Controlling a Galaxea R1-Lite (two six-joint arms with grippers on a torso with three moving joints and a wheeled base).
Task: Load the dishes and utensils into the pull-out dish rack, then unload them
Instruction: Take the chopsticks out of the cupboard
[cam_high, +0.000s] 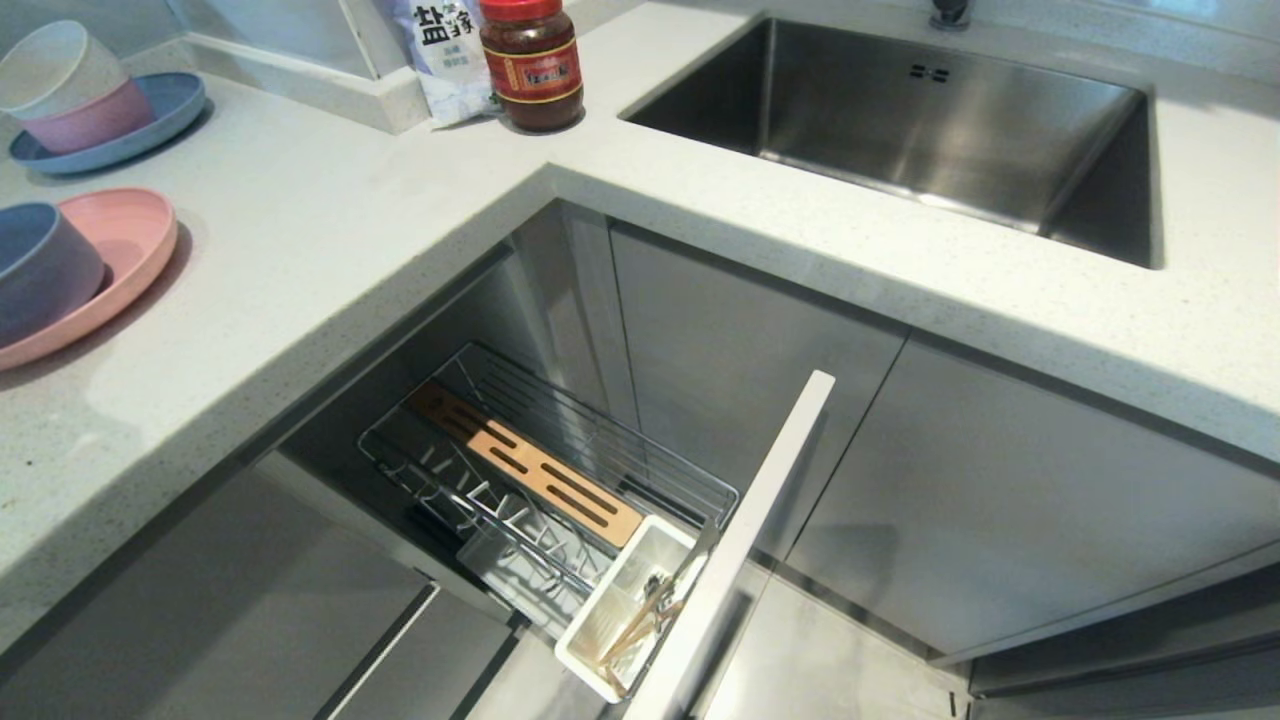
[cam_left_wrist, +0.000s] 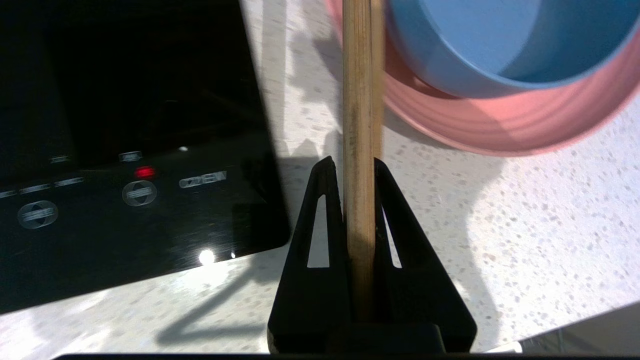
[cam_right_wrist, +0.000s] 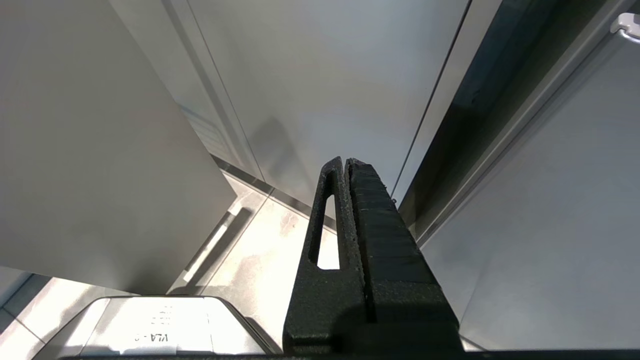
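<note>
The white speckled worktop (cam_high: 330, 250) wraps the corner, with the steel sink (cam_high: 930, 120) set into the far run. Below it the pull-out dish rack (cam_high: 560, 470) stands drawn out on its runners, its pale grey front (cam_high: 745, 530) swung clear, which leaves the wire basket open from above for reaching in. The slotted wooden block (cam_high: 525, 465) lies along the basket, and the plate slots beside it look bare.

The pink plate (cam_high: 125, 260) sits near the worktop's left end with the blue-grey bowl (cam_high: 40, 265) resting on it, so I judge both dishes are already out of the rack. In the white utensil cup (cam_high: 625, 600) at the front of the basket, a wooden stick and some steel pieces lean; which steel pieces I cannot tell.

The left gripper (cam_left_wrist: 359, 167) hangs over the worktop beside a black hob (cam_left_wrist: 130, 165), its jaws pinched on a wooden chopstick (cam_left_wrist: 361, 100) held upright between them; a second edge behind suggests the pair. It is just beside the plate and bowl, probably to lay the wood down near the dishes.

The right gripper (cam_right_wrist: 346, 161) is parked low by the cabinet fronts, pressed together on nothing.
</note>
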